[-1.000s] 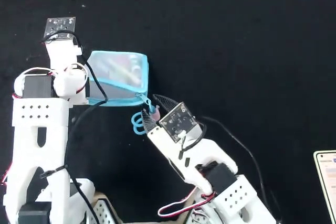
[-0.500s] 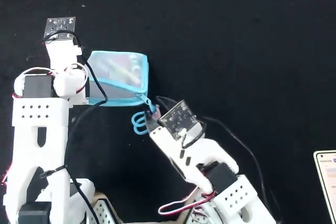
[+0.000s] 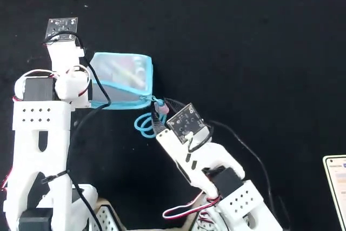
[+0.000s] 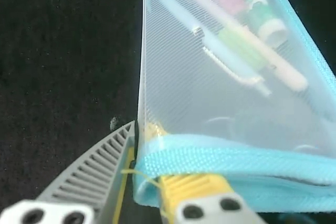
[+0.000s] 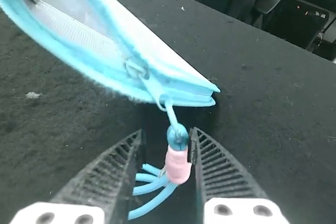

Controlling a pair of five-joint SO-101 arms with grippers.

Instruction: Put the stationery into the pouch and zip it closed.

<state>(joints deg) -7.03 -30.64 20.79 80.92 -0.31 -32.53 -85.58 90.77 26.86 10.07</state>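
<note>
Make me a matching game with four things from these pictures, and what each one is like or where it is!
Things:
1. pouch
2. pens
3. zipper pull
4. left gripper

Clues:
A. between the open fingers of the right gripper
B. inside the pouch
C. light blue and see-through
D. clamped on the pouch's edge

Pairs: 1-C, 2-B, 3-A, 4-D.
</note>
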